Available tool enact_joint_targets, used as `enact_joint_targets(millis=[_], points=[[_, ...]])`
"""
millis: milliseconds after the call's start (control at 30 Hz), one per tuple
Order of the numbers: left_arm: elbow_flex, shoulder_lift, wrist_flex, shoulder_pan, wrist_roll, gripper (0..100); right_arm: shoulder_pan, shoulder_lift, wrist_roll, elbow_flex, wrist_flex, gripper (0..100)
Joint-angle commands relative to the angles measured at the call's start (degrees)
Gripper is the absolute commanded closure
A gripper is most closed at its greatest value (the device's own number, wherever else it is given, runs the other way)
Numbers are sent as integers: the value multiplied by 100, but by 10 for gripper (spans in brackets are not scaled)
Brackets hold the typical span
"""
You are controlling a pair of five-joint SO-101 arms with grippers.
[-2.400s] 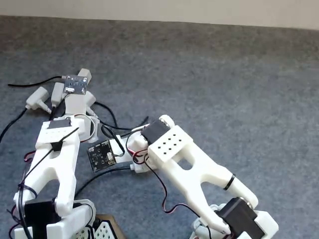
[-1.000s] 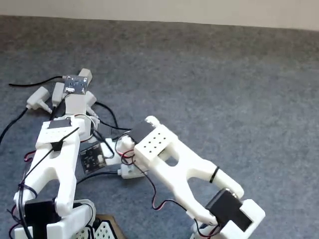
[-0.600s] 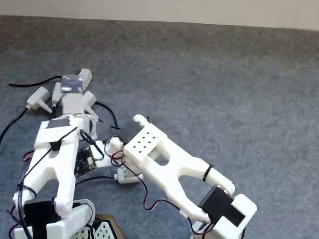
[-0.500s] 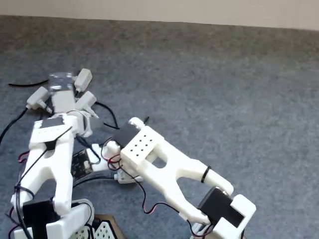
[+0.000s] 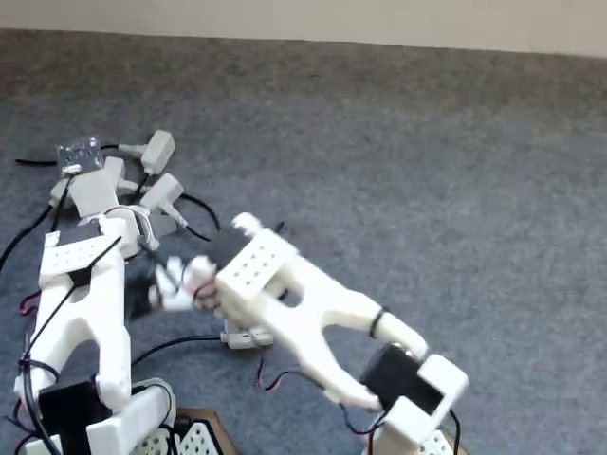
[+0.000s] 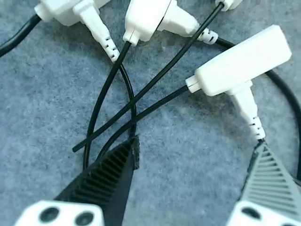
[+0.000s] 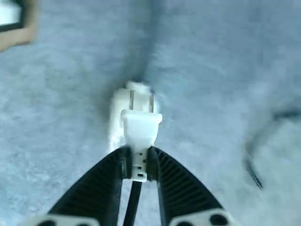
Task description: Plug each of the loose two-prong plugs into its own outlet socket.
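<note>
1. Grey, carpet-like cover over the whole worktop (image 5: 427, 171); both arms reach toward its left side in the high view.
2. Right gripper (image 7: 138, 162): clamped on a white two-prong plug (image 7: 141, 126). Both black fingers (image 7: 110, 176) pinch the narrow neck at the cable end. The plug's cable runs back between them.
3. Plug is held off the cover, its two metal prongs pointing away from the gripper.
4. Just past the prongs a white block (image 7: 116, 120) lies on the cover, partly hidden by the plug. Cannot tell whether the prongs touch it or whether it is a socket.
5. Left gripper (image 6: 197, 146): spread wide, holding nothing. One finger is black (image 6: 110, 179), the other grey, and both tips sit low over the cover.
6. Ahead of the left gripper lie three white connector bodies: a rectangular one (image 6: 242, 61) nearest the grey finger, a second (image 6: 148, 14) farther off, and a third (image 6: 66, 9) beside the second. Cannot tell plug from socket on these.
7. Black cables (image 6: 133, 107) cross one another between the connector bodies and the black finger; one ends right at that fingertip.
8. High view: left arm (image 5: 81, 284) stretches to the far left cluster, where two white connector bodies (image 5: 158, 149) (image 5: 163, 190) lie just beside it. Right arm (image 5: 285, 303) angles in from the near right, its front end blurred close to the left arm.
9. Small white connector piece (image 5: 245, 336) lies on the cover under the right arm, with a black cable leading off it.
</note>
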Motion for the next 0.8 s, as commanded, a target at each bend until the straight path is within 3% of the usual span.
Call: enact_joint_targets(millis=[0,200,467,600,767], points=[[-479,-13,598,-22,-158,638,637,-1182,-598,-462,57,994],[-866,-13,1310,497,-914,638,1262,-2413,-1697,409,-127,994],[-2308,-40,3358,1648,-2171,634,1393,-4875,-3138,4356,-2941,994],[-2545,-681,3666,1903,-2585,633,1332,-5886,-3666,5807,-3688,994],[-1886,-2246,3719,2308,-2681,633,1323,-6527,-3974,6167,-3793,994]])
